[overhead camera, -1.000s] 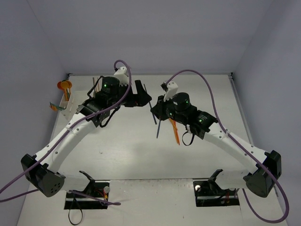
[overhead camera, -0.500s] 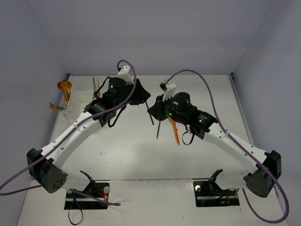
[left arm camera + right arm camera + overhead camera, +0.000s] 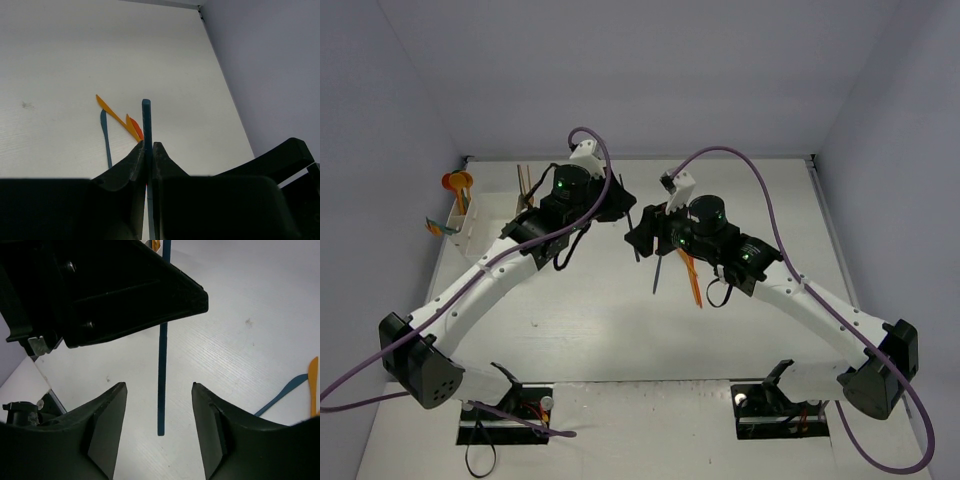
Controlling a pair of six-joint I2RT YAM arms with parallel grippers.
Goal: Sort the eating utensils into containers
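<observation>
A thin blue stick [image 3: 146,120] is pinched between the jaws of my left gripper [image 3: 148,145], which is shut on it above the table's middle [image 3: 626,210]. The stick's free end [image 3: 162,375] hangs between the spread fingers of my right gripper [image 3: 159,386], which is open and touches nothing. A blue utensil [image 3: 658,272] and orange ones [image 3: 692,278] lie on the table below. The white containers [image 3: 470,228] stand at the far left, with an orange spoon [image 3: 460,183] sticking up from them.
The left gripper's black body [image 3: 115,285] sits close above the right gripper. More sticks [image 3: 525,180] stand upright by the containers. Purple cables [image 3: 760,190] arch over both arms. Walls close in the table at the back and on both sides.
My left gripper moved right to the blue stick and shut on it. The right gripper, shut on the stick before, has opened and let it go.
</observation>
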